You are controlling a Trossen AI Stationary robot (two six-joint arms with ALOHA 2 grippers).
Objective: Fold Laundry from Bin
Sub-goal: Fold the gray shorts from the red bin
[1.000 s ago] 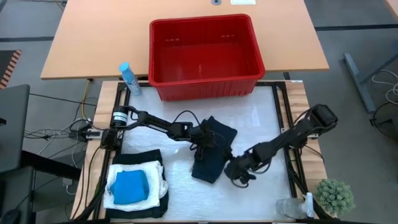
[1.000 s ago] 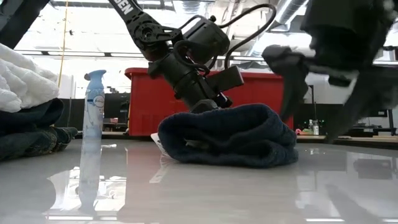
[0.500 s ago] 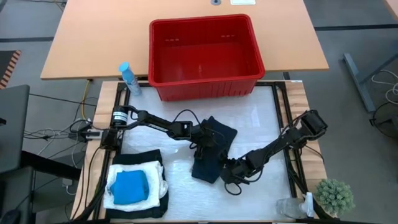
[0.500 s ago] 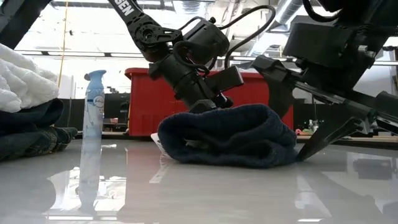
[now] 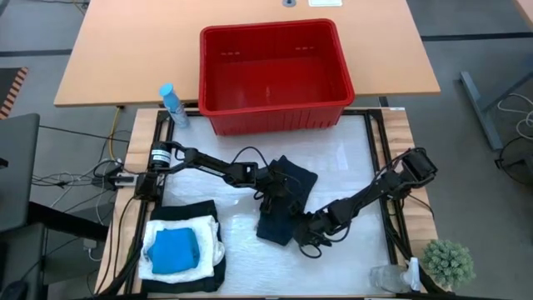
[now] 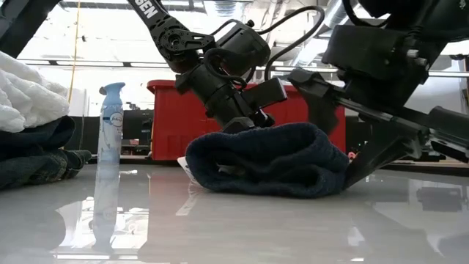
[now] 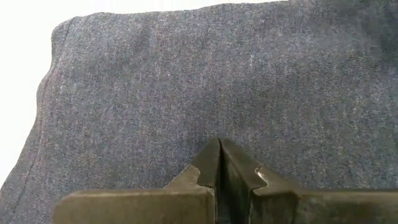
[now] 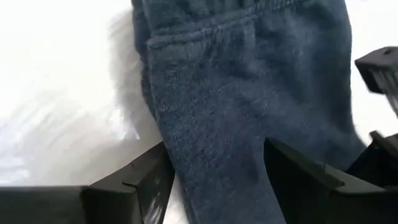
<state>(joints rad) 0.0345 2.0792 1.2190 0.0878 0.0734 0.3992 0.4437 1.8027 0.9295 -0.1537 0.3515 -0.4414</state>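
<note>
A dark blue-black garment (image 5: 285,204), part of the laundry, lies folded in a thick bundle on the white table top. My left gripper (image 5: 273,188) is shut, its tips on top of the bundle's far part. My right gripper (image 5: 303,237) is open at the bundle's near right end (image 8: 211,124), one finger on each side of it; I cannot tell whether they touch it. The red bin (image 5: 275,75) stands at the far edge. At the near left corner lies a stack (image 5: 181,252) of folded laundry: black below, white, bright blue on top. My left gripper presses its shut fingertips (image 7: 219,155) down on the upper face of the folded garment (image 7: 186,93), slanting down from the table's left. The garment lies flat on the table under them.
A blue-capped spray bottle (image 5: 173,105) stands left of the bin. A small green plant (image 5: 450,262) and a clear bottle (image 5: 391,277) sit at the near right corner. Bare table (image 5: 350,179) lies between the garment and the laundry stack.
My right gripper has come down and toward the table's left, up to the garment's near right end, and its open fingers now stand either side of it. The garment has not moved.
</note>
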